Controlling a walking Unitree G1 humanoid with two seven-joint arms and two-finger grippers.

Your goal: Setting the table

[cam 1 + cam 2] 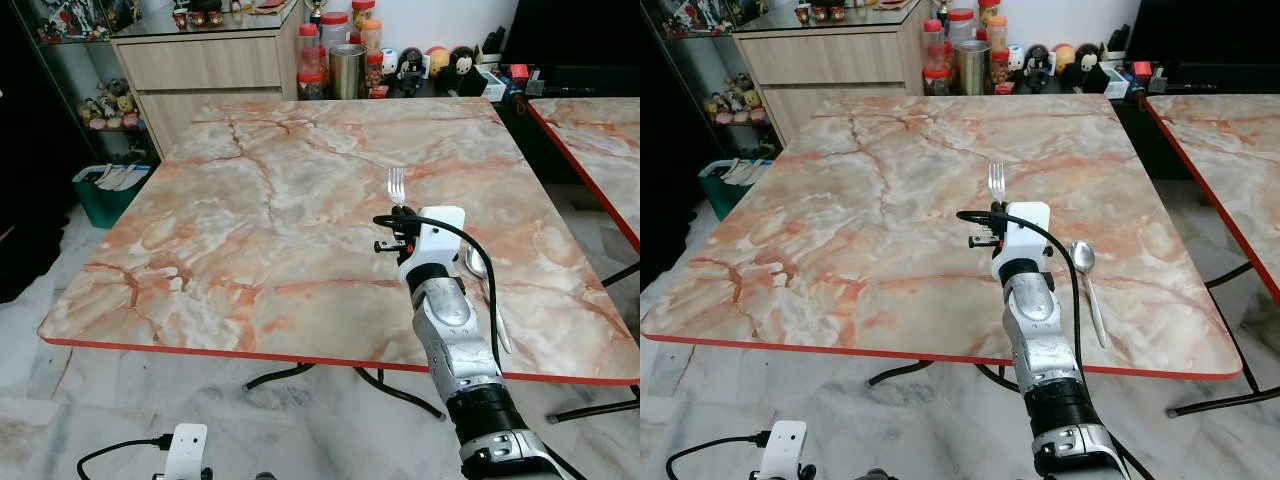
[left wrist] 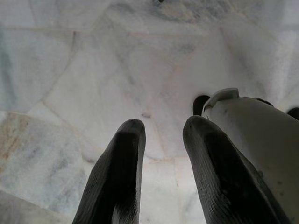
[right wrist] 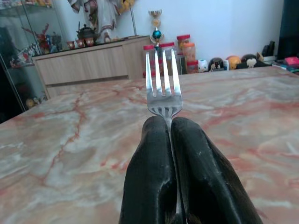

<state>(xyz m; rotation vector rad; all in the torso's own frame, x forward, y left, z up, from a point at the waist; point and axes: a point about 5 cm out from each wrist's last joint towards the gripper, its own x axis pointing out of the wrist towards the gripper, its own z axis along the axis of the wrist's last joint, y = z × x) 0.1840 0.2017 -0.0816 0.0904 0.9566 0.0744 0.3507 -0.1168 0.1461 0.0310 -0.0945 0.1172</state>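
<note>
Marble table (image 1: 250,200), one spoon (image 1: 1087,278) lying flat, right hand (image 3: 170,123) clenched on one fork (image 3: 163,88), left hand (image 2: 161,135) released.

A square counter (image 1: 300,200) with a marbled top veined in orange and pink and a red rim stands on dark metal legs over a pale marble floor (image 1: 60,420). A single metal spoon (image 1: 1087,280) lies directly on the counter near its front right edge, bowl pointing away from the robot and handle toward the front rim. A second counter (image 1: 600,140) of the same pattern stands just to the right, apart from the first by a narrow gap. Beyond the far edge, jars and a metal canister (image 1: 347,70) crowd a low dark shelf beside a wooden cabinet (image 1: 200,70).
</note>
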